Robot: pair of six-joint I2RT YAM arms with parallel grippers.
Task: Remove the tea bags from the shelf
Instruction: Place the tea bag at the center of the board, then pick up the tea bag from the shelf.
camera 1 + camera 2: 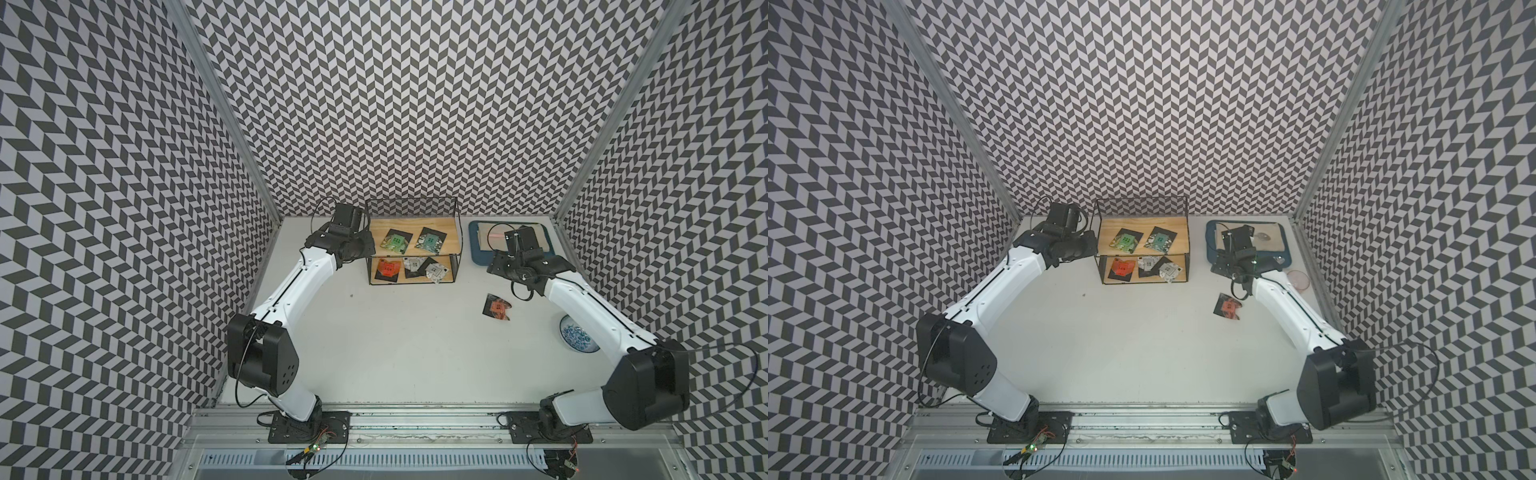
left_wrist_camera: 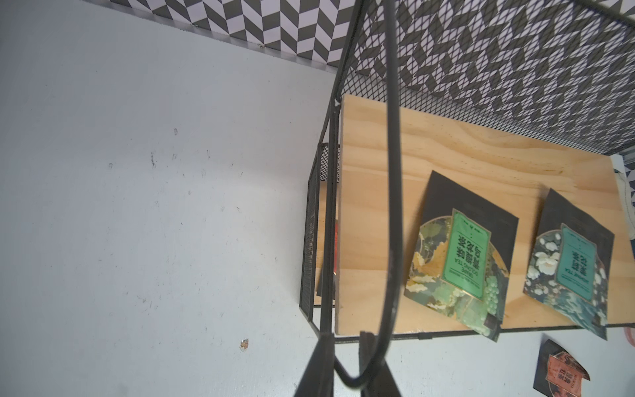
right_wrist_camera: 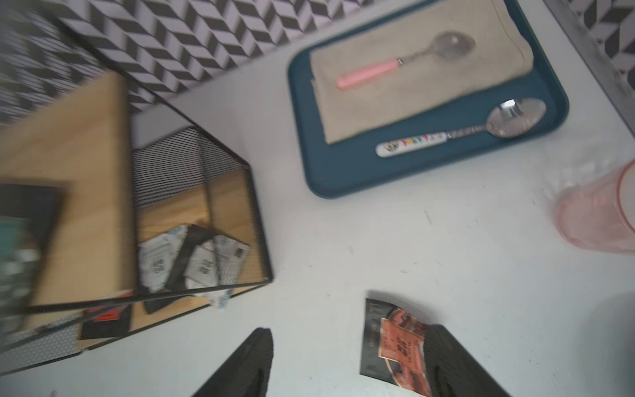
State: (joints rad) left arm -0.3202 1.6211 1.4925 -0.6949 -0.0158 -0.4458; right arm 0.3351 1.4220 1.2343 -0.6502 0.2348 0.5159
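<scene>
The shelf [image 1: 415, 226] stands at the back of the table, a black wire rack with two wooden boards. A green tea bag [image 1: 394, 242] and a teal one [image 1: 431, 240] lie on its upper board [image 2: 412, 144]. An orange-red tea bag [image 1: 388, 269] and two white ones [image 1: 413, 265] lie on the lower board. Another orange-red tea bag [image 1: 497, 307] lies flat on the table. My right gripper [image 3: 347, 343] moves open high above the table, holding nothing. My left gripper [image 2: 347, 340] sits at the shelf's left end, jaws nearly together around the rack's wire frame.
A blue tray [image 3: 343, 178] with a beige cloth [image 3: 412, 86] and two spoons [image 3: 464, 132] sits right of the shelf. A pink glass [image 3: 598, 213] stands near the right wall. A blue-and-white bowl [image 1: 577, 334] lies under my right arm.
</scene>
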